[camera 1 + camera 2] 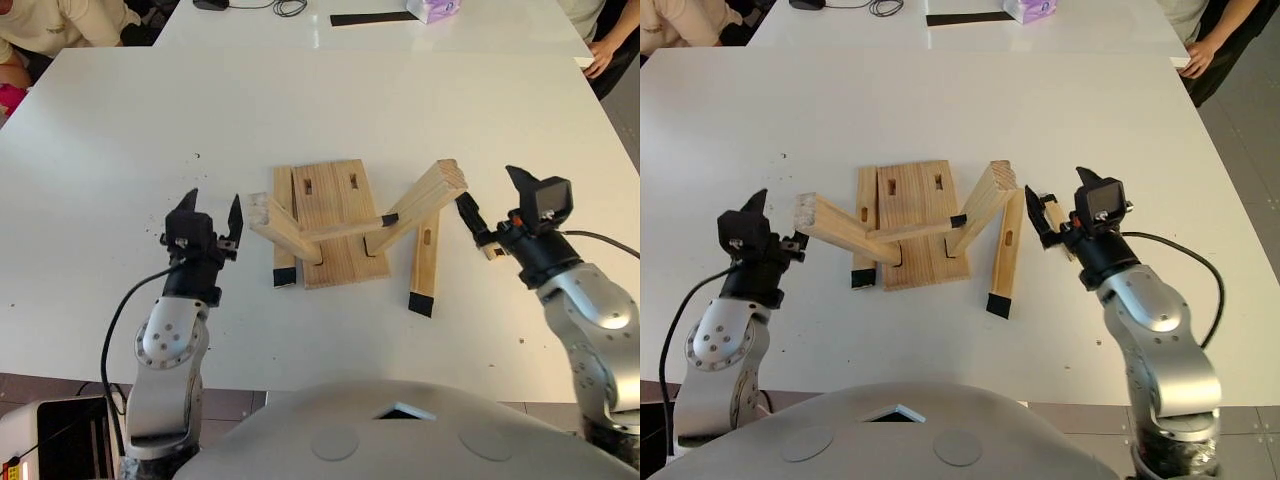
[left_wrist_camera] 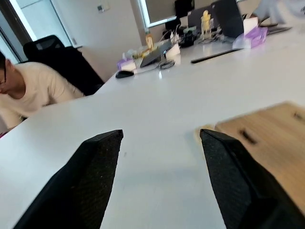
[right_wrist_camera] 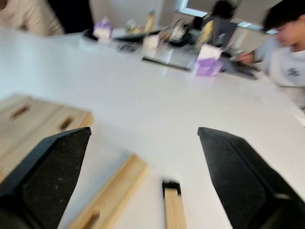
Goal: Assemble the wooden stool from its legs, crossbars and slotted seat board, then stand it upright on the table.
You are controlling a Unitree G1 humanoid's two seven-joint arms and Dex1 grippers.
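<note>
The slotted seat board [image 1: 335,205] lies flat at the table's middle. Over it rests a frame of two legs, left [image 1: 280,228] and right [image 1: 425,200], joined by a crossbar [image 1: 345,230]. One loose leg [image 1: 284,250] lies along the board's left side and another [image 1: 425,262] lies to the right of the board, both black-tipped. A short crossbar [image 3: 174,210] lies by my right gripper [image 1: 488,188], which is open just right of the frame's raised right leg. My left gripper [image 1: 213,212] is open, close to the left leg's outer end, holding nothing.
The white table [image 1: 120,130] has free room on all sides of the parts. Behind it stands a second table [image 1: 500,28] with a purple tissue box [image 1: 434,10], a black strip [image 1: 372,18] and cables. People sit at the far corners.
</note>
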